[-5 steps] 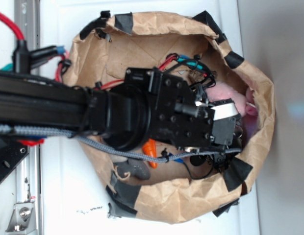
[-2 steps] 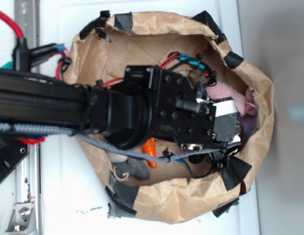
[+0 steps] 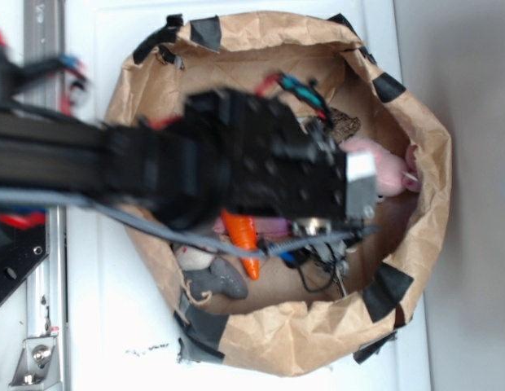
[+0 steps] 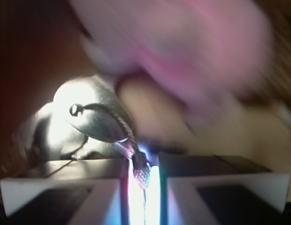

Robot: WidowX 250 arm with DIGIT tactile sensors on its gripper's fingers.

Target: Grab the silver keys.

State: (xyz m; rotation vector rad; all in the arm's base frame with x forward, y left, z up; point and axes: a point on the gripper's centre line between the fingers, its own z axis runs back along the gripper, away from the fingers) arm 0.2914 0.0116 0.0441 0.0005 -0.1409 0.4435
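We saw the arm (image 3: 90,167) reach in from the left of the exterior view, blurred, over a brown paper bag (image 3: 277,342) with black tape patches on its rim, lying open on a white table (image 3: 98,326). Low in the bag sat a grey toy (image 3: 216,281), then an orange carrot (image 3: 243,242) just right of it, partly under the arm. Right again, the gripper (image 3: 360,183) hung over the bag's inside, with a pink plush (image 3: 391,173) touching or just beyond its white tip. Black cable (image 3: 313,281) looped under the wrist. We couldn't pick out the keys in that view. In the wrist view, also blurred, the keys (image 4: 96,119) showed left of centre: shiny silver blades on a thin wire ring, lit bright, lying against the brown bag. The wire ring's metal connector ran down into the narrow gap between the two fingers (image 4: 65,197), and the finger pads were nearly together around it, so we took the gripper (image 4: 144,187) as clenched on the keys. The rest of the bunch hung out to the left of the fingers. Top right of the wrist view, the plush (image 4: 183,51) filled the frame, close above the keys, too smeared for detail.
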